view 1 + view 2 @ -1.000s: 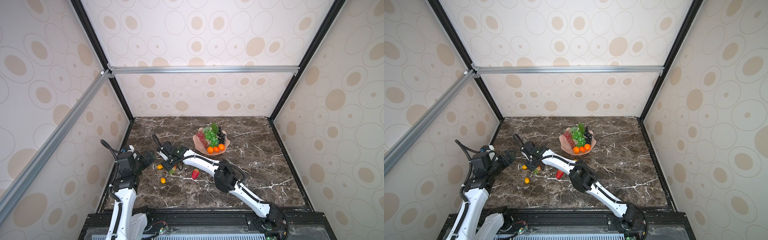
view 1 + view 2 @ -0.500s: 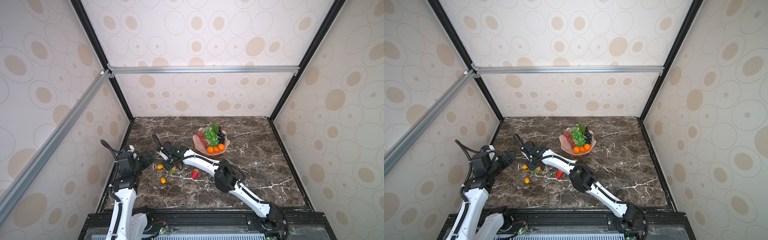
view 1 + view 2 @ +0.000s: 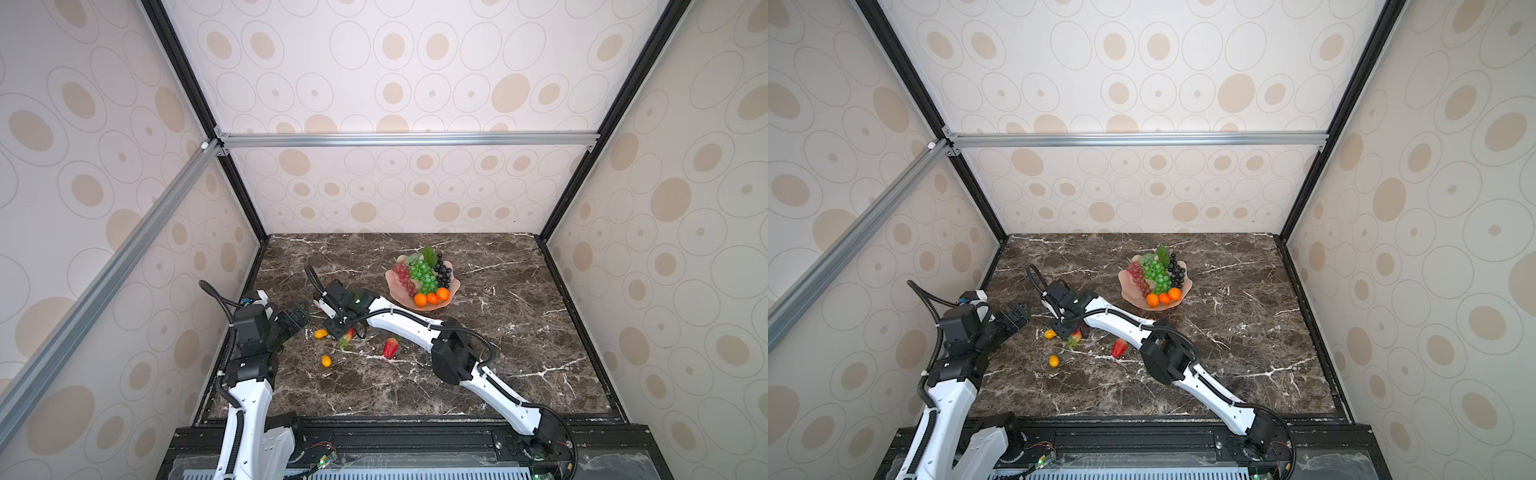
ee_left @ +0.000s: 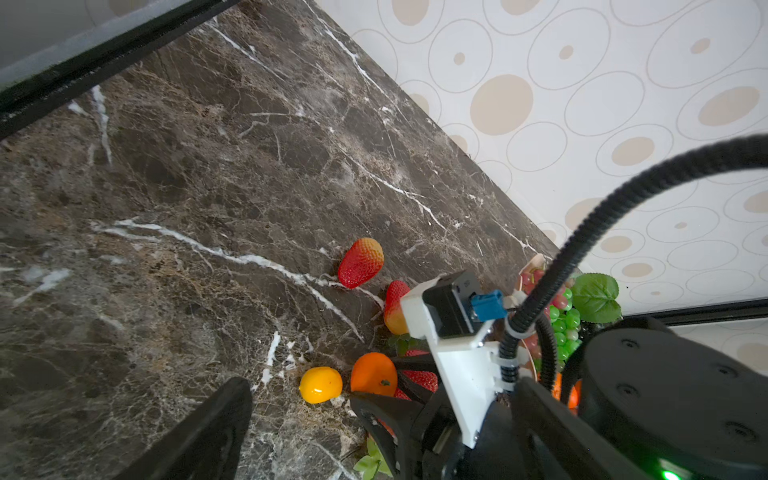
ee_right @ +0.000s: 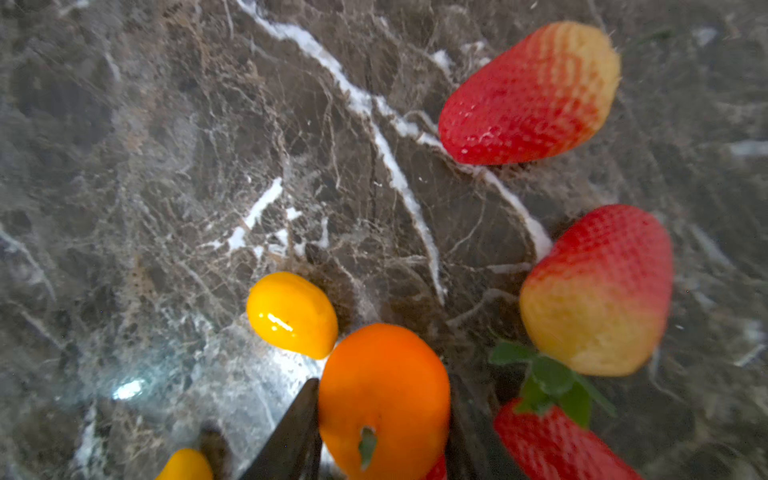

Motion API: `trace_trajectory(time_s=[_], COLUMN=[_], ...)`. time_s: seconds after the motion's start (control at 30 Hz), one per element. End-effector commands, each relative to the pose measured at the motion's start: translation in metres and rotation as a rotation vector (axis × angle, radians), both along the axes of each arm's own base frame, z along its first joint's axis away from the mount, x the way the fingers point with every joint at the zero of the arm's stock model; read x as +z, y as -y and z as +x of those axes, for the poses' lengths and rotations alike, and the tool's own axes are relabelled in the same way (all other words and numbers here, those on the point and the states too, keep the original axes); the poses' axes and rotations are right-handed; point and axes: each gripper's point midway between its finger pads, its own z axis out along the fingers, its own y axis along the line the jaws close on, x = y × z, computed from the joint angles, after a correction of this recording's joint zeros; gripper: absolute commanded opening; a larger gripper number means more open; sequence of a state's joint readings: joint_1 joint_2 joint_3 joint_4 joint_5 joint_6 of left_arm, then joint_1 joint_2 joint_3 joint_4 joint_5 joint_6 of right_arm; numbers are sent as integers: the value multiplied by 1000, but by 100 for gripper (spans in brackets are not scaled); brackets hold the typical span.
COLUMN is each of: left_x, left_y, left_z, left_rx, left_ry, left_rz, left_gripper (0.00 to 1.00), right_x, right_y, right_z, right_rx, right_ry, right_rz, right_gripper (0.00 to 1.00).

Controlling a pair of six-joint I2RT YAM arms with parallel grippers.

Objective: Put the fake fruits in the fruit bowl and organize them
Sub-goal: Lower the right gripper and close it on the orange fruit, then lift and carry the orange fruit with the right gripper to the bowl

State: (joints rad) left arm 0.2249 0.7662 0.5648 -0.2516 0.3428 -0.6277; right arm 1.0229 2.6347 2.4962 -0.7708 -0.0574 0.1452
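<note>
In the right wrist view my right gripper (image 5: 384, 386) is shut on a round orange tangerine (image 5: 384, 399), one dark finger against each side. A yellow oval (image 5: 291, 313) touches it, and three strawberries (image 5: 598, 291) lie nearby on the marble. In both top views that gripper (image 3: 338, 330) (image 3: 1069, 330) reaches down at the left and hides the tangerine. My left gripper (image 3: 298, 318) hovers open just to its left, holding nothing. The pink fruit bowl (image 3: 451, 286) at the back holds red, green and black grape bunches (image 3: 424, 274) and three tangerines (image 3: 432, 297).
Loose on the table are a yellow oval (image 3: 320, 333) beside the right gripper, another oval (image 3: 326, 360) nearer the front, and a strawberry (image 3: 390, 348) by the right forearm. The left wall stands close behind the left arm.
The right gripper's jaws have drawn in onto the tangerine. Neither arm has visibly shifted, and the left gripper stays open.
</note>
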Motion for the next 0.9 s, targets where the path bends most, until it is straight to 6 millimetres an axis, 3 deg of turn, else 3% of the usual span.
trace_trajectory(time_s=[0.0,0.27,0.3,0.5,0.87], left_x=[17,34,36,46,52], left_y=[-4,12,15,37,111], left_z=[1,7,8,11,18], left_rx=[-1,-96,-115,-201,-383], left_ry=[40,114,124,185,260], left_rz=[37,26,17,-6,-70], left_gripper=[98,98,98,98,98], right_x=[66,104,99,114,115], right_y=[-3,12,18,44,98], right_z=[1,-1,-2,-4,-3], right_rx=[-1,-23,-29,-78,-186], right_ry=[46,62,54,59,57], right_rz=[109,170,158,181,198], right_gripper=[42,41,41,41,41])
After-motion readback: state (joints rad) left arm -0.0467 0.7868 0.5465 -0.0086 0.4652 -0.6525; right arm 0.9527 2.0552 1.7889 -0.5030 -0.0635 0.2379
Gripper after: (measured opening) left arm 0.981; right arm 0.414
